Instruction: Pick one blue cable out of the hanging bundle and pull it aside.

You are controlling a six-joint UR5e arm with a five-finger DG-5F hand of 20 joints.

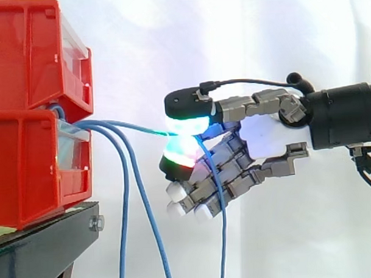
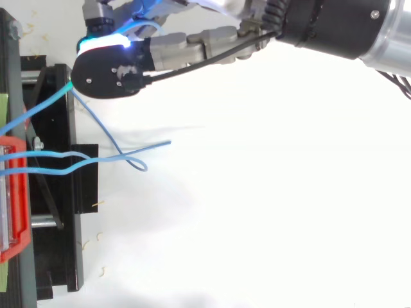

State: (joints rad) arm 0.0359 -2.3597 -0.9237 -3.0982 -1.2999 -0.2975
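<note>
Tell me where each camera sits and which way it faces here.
Side view: beside the work at about its height, looking level across at the bins and hanging cables; the hand and arm come in from the right.
Top view: above, looking down on the stand; the hand enters from the upper right.
Shared: the hand pinching one blue cable that runs from the bins.
</note>
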